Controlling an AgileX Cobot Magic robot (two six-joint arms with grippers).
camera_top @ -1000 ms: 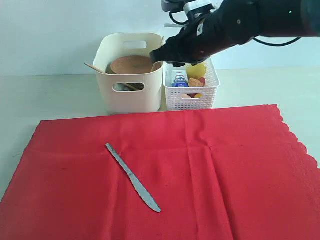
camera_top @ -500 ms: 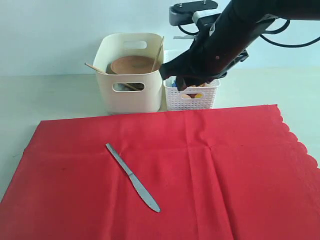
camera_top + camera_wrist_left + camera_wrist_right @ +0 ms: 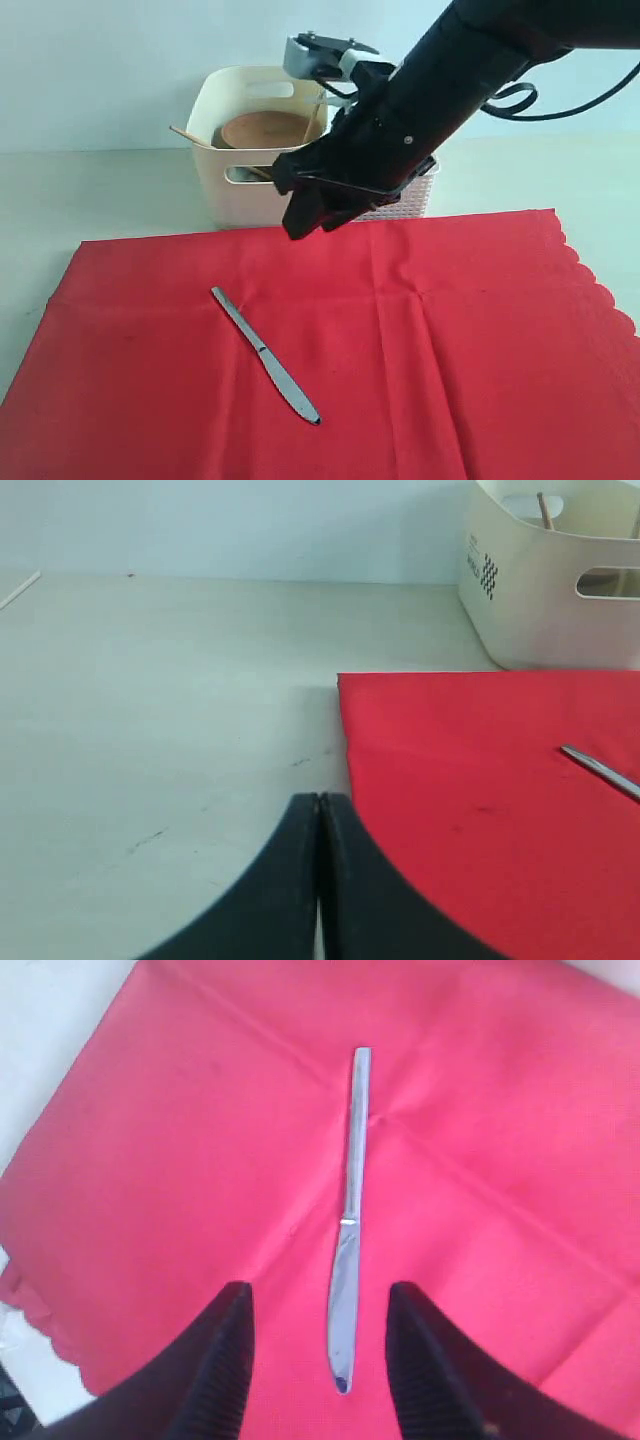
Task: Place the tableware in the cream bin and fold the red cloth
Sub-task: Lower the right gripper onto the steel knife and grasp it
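Note:
The red cloth (image 3: 450, 340) lies spread flat on the table with its scalloped edge on the right. A metal knife (image 3: 265, 355) rests on its left half. The cream bin (image 3: 262, 200) stands behind the cloth, holding a round brown plate (image 3: 262, 128); a wooden stick (image 3: 185, 133) pokes over its rim. My right gripper (image 3: 303, 218) hangs open above the cloth's far edge, in front of the bin. In the right wrist view that gripper (image 3: 320, 1298) points down at the knife (image 3: 350, 1200), whose tip lies between the fingers. My left gripper (image 3: 320, 802) is shut and empty, well above bare table beside the cloth's corner (image 3: 345, 685).
A white lattice basket (image 3: 418, 195) with food stands right of the bin, mostly hidden by my right arm. Bare grey table (image 3: 100, 190) runs left of and behind the cloth. The bin (image 3: 540, 590) also shows in the left wrist view.
My right arm has swung down and to the left, from above the bin and basket to just over the cloth's far edge. The knife, cloth and left gripper have not moved.

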